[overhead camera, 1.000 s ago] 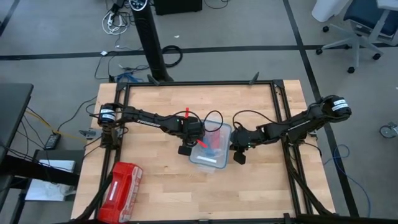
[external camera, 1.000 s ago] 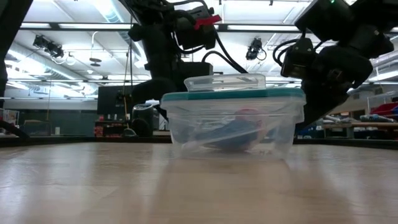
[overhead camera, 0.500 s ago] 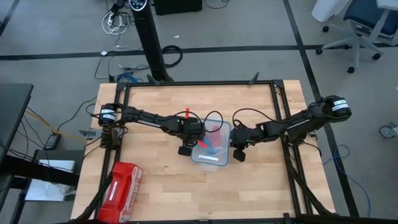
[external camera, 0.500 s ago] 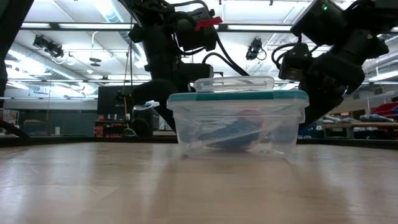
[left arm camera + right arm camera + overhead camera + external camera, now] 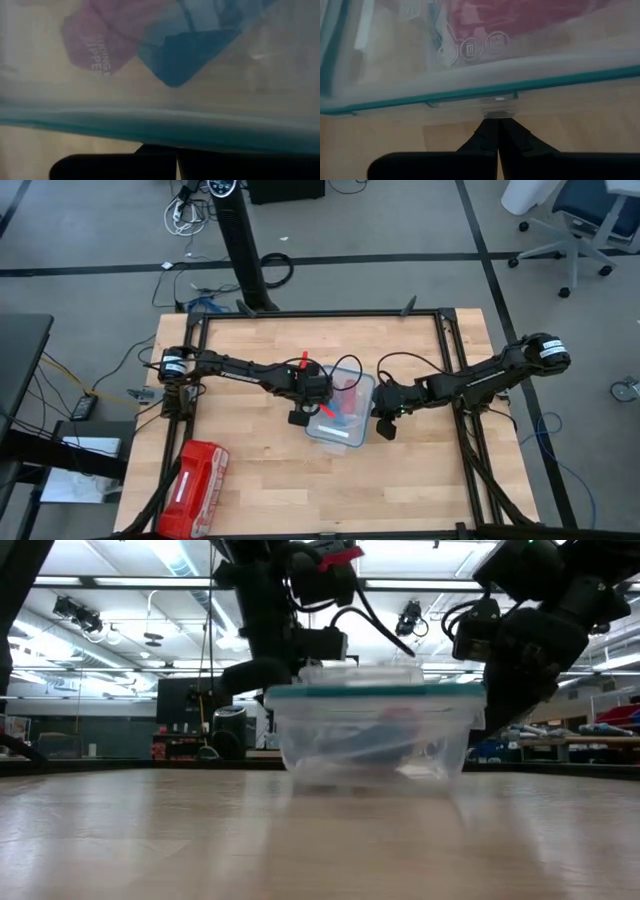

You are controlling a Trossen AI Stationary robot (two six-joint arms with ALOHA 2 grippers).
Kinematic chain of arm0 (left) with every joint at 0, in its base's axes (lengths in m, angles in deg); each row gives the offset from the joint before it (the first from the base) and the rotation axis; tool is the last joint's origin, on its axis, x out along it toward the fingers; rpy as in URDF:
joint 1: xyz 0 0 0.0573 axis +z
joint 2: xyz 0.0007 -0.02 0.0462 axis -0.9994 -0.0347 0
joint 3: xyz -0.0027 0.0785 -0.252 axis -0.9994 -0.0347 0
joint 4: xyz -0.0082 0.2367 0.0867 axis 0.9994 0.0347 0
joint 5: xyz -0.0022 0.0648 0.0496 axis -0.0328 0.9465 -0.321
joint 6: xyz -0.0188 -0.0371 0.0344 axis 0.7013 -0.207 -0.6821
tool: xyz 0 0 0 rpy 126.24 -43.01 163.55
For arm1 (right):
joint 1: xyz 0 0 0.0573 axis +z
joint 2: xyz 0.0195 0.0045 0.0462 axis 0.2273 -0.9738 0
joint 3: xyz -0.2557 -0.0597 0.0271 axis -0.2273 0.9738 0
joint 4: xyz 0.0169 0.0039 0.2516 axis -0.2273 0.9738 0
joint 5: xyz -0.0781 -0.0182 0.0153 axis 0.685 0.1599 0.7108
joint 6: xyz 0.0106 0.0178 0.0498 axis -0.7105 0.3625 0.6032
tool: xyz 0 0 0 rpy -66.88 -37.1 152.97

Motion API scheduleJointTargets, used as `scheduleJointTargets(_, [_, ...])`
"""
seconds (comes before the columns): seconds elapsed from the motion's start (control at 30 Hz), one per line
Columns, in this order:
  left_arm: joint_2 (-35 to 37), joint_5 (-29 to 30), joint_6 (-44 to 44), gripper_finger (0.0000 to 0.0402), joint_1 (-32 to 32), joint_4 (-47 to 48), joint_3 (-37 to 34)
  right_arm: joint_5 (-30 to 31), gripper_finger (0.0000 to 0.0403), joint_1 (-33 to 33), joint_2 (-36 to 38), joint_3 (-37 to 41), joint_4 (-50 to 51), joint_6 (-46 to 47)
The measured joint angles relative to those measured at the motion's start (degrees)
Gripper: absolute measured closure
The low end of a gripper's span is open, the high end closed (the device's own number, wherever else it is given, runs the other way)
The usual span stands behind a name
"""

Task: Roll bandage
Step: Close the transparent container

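Observation:
The blue bandage [image 5: 185, 55] lies inside a clear plastic box [image 5: 341, 412] with a teal-rimmed lid [image 5: 375, 692], beside a pink-red roll [image 5: 520, 15]. The box stands mid-table, and the bandage shows through its wall [image 5: 365, 750]. My left gripper [image 5: 300, 416] is shut at the box's left side. In the left wrist view its fingers sit just below the lid's teal rim. My right gripper [image 5: 384, 426] is shut at the box's right side, its tips at the rim. My left gripper has its shut fingertips [image 5: 160, 152] against the lid's teal rim [image 5: 160, 132] on the box's left side, coming slanting down from the table's left. Whether the tips press on the rim or sit under it cannot be told. My right gripper puts its shut fingertips [image 5: 497, 125] against a small clear tab [image 5: 497, 105] on the lid's rim, on the box's right side. It comes slanting down from the table's right.
A red zip pouch [image 5: 195, 485] lies at the table's near left corner. The black frame rails [image 5: 320, 315] run along the table's far and side edges. Bare wood [image 5: 420, 490] lies near the front right.
My left gripper has risen a little at the box's left side and stayed shut. The box has shifted slightly toward the table's far right between the two grippers. My right gripper has stayed at the rim.

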Motion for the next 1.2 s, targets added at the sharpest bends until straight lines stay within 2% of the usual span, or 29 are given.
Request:
scheduleJointTargets(0.4, [0.11,0.42,0.48,0.0402,0.04,3.02,2.15,-1.41,0.0403,0.08,7.95,-0.24,8.41,3.75])
scheduleJointTargets(0.67, [0.17,1.13,0.53,0.0402,0.05,4.20,2.15,-2.97,0.0403,0.17,10.07,-0.20,18.44,6.19])
scheduleJointTargets(0.8, [0.26,1.84,0.49,0.0402,0.07,4.80,2.23,-3.44,0.0403,0.20,11.72,-0.13,20.31,7.13])
scheduleJointTargets(1.03, [0.71,3.68,0.19,0.0402,0.09,10.61,7.22,-3.49,0.0403,1.38,14.99,-0.10,20.29,7.37])
scheduleJointTargets(1.2, [0.73,3.76,0.15,0.0402,0.11,13.94,11.80,-1.44,0.0403,2.88,15.36,-0.04,20.43,7.63])
